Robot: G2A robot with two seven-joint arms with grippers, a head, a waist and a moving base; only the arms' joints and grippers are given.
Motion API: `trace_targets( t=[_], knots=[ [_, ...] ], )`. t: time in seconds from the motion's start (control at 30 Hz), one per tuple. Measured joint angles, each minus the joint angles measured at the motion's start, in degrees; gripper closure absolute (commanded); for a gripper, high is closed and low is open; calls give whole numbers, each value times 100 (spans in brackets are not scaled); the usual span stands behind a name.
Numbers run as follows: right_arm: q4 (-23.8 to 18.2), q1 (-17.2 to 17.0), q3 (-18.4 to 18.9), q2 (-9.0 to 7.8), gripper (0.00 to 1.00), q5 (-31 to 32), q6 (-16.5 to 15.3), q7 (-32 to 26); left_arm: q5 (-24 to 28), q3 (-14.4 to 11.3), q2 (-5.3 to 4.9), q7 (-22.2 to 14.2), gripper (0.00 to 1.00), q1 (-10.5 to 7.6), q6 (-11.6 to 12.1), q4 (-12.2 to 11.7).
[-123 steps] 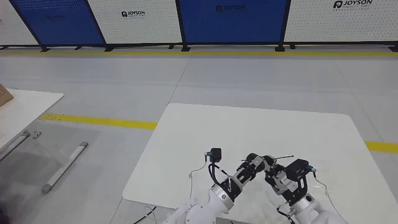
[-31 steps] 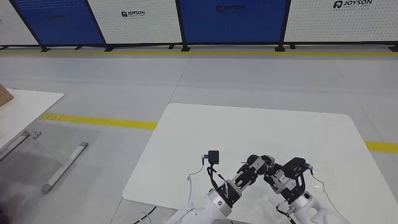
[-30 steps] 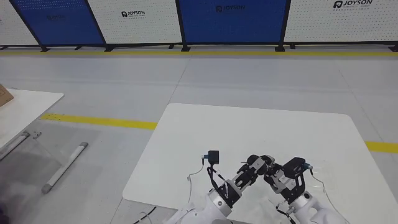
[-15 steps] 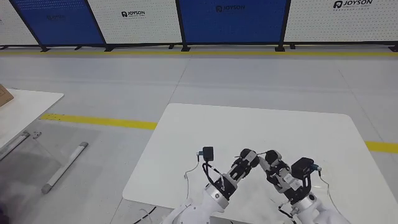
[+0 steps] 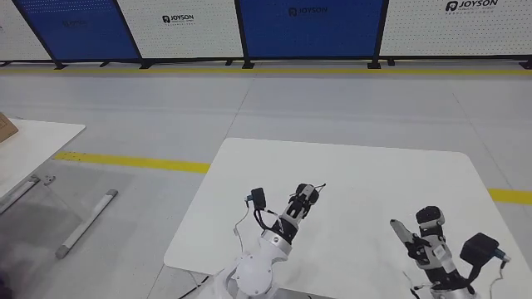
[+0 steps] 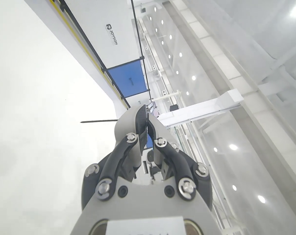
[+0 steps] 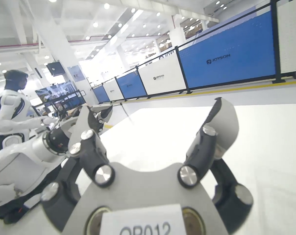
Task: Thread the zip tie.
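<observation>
A white table point(image 5: 357, 174) with rounded corners stands on the pale grey floor point(image 5: 166, 108)

Passage lies over the flat white table point(image 5: 349, 166) between left gripper point(image 5: 305, 191) and right gripper point(image 5: 414, 223); a thin black zip tie point(image 6: 99, 121) juts sideways.

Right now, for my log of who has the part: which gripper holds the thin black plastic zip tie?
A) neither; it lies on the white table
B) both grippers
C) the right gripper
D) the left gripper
D: the left gripper is shut on the thin black plastic zip tie, whose tail sticks out to one side, while the right gripper stands open and empty above the white table.
</observation>
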State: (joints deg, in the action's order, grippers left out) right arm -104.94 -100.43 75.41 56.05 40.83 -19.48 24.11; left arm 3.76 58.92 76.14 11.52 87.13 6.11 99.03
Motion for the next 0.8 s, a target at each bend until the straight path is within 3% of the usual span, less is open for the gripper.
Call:
trace_targets(
  t=[0.17,0.43,0.53,0.8],
  knots=[
    [-131,-109,18,-71,0,-193,0,-58,-83,115,-12,47,100,29,162,-54],
    [-129,-99,11,-66,0,-186,5,-76,-79,111,-11,41,100,28,148,-53],
    [-151,-63,7,-43,0,-267,18,-243,21,116,-4,-53,100,-16,16,-67],
    [-181,-523,791,-40,0,-966,-1,189,133,268,11,-40,100,-175,-235,-278]
  ],
)
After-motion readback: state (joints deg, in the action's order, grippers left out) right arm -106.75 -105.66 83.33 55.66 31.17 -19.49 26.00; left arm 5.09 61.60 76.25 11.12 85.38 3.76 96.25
